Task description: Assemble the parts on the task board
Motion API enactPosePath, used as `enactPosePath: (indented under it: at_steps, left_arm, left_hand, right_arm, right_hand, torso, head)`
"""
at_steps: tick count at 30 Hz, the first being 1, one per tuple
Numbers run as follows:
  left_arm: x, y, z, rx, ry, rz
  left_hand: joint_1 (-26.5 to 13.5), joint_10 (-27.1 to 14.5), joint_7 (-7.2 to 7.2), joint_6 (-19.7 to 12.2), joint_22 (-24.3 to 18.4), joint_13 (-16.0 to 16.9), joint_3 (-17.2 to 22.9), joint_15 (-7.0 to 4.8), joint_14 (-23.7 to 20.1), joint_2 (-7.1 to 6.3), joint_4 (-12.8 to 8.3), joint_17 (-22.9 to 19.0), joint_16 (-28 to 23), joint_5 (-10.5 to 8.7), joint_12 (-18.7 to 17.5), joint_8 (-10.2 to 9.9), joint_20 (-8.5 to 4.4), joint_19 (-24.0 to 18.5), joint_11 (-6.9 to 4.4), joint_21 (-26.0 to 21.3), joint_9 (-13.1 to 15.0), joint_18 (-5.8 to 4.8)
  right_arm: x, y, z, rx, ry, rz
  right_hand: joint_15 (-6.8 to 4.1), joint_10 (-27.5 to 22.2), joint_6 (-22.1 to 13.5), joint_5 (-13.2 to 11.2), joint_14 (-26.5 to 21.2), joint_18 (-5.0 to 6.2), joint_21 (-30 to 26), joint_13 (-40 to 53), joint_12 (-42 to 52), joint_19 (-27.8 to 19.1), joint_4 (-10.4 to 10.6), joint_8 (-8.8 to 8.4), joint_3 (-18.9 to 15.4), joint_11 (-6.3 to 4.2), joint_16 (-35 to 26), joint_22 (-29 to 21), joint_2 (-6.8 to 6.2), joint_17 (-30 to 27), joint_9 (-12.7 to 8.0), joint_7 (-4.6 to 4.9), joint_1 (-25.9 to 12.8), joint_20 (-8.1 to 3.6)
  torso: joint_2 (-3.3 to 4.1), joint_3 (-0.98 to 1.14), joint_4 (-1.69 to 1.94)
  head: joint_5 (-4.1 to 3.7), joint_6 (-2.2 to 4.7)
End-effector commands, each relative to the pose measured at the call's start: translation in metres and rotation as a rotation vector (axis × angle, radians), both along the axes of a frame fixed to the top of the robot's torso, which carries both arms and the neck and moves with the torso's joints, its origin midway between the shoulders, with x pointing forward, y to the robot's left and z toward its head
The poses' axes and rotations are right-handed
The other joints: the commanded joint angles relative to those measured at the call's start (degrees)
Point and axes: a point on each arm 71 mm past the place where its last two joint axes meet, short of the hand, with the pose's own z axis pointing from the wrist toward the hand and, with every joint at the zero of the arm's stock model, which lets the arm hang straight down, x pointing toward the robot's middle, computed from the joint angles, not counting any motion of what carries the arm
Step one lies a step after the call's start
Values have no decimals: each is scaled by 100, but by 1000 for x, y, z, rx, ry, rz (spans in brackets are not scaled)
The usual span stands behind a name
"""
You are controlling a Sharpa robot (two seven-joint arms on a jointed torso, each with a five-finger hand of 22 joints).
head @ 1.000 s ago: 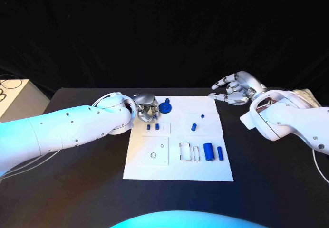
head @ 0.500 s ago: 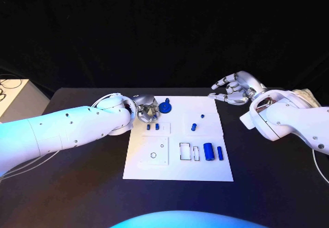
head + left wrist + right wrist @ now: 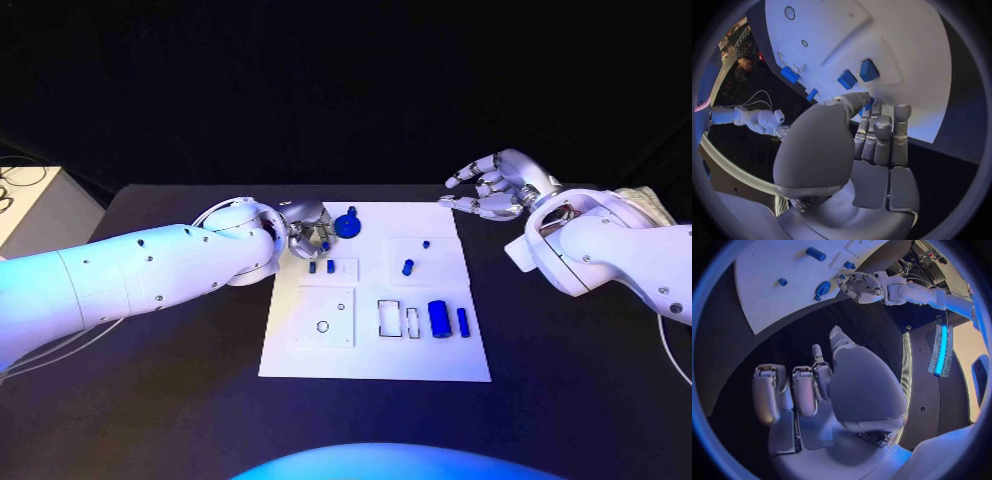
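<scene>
The white task board (image 3: 375, 350) lies mid-table. At its far left corner my left hand (image 3: 307, 232) has its fingers curled, just beside a round blue part (image 3: 346, 225). A separate small blue piece (image 3: 869, 104) shows between thumb and fingers (image 3: 879, 132). Two small blue pieces (image 3: 320, 267) lie just in front of the hand, the same small blue pieces (image 3: 857, 75) close to the fingertips. My right hand (image 3: 498, 187) hovers off the board's far right corner, fingers apart, holding nothing.
A blue peg (image 3: 408, 267) and a small blue stud (image 3: 427, 243) sit mid-board. Two blue cylinders (image 3: 450, 320) stand beside rectangular slots (image 3: 389, 318), with an oval outline (image 3: 325, 326) to their left. A pale box (image 3: 29, 205) stands at the table's left.
My left hand has edged slightly toward the far side beside the round blue part, which stays in place. The right hand has not moved.
</scene>
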Motion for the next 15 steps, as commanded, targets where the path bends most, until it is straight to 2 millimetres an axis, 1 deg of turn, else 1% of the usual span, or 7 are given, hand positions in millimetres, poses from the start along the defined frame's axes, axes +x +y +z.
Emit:
enactPosePath:
  at_steps: [1, 6, 10, 15]
  left_arm:
    - [-1, -1, 0, -5, 6, -7]
    - [-1, -1, 1, -13, -5, -4]
    - [-1, -1, 2, -19, -10, -3]
    - [-2, 1, 1, -15, -1, -4]
  left_hand:
    - [-51, -58, -14, -58, -15, -10, 2, -3, -50, -30, 26, -19, -32, 5, -50, -41, 16, -54, 12, -35, -11, -22]
    - [-72, -170, -29, -91, -63, -28, -28, 26, -102, -49, 30, -94, -44, 2, -98, -68, 44, -96, 45, -87, -17, -12]
    - [-79, -265, -52, -131, -108, -37, -66, 50, -140, -57, 29, -150, -51, 2, -119, -95, 67, -133, 70, -133, -23, -2]
    - [-71, -516, -88, -212, -320, -48, -228, 105, -238, -50, 27, -289, -61, 5, -137, -151, 114, -333, 120, -350, -34, 50]
  right_arm:
    - [-1, 1, 0, -6, -9, 13]
    - [-1, 1, 0, -6, -9, 12]
    - [0, 1, 0, -6, -9, 12]
    - [0, 0, 0, -6, -10, 10]
  right_hand:
    - [-31, 15, -26, 27, 398, 68, -18, 625, 2, 310, -8, 29, 27, -29, -14, 1094, 19, 676, -7, -9, -47, -32]
    - [-31, 15, -26, 27, 398, 68, -18, 625, 2, 310, -8, 29, 27, -29, -14, 1094, 19, 676, -7, -9, -47, -32]
    - [-31, 15, -26, 27, 398, 68, -18, 625, 2, 310, -8, 29, 27, -29, -14, 1094, 19, 676, -7, -9, -47, -32]
    - [-31, 15, -26, 27, 398, 68, -18, 625, 2, 310, -8, 29, 27, -29, -14, 1094, 19, 676, -7, -9, -47, -32]
  torso:
    - [1, -1, 4]
    - [3, -5, 2]
    - [0, -3, 1]
    - [-2, -2, 2]
  head:
    - [-3, 0]
    - [-1, 3]
    - [0, 3]
    - [-2, -4]
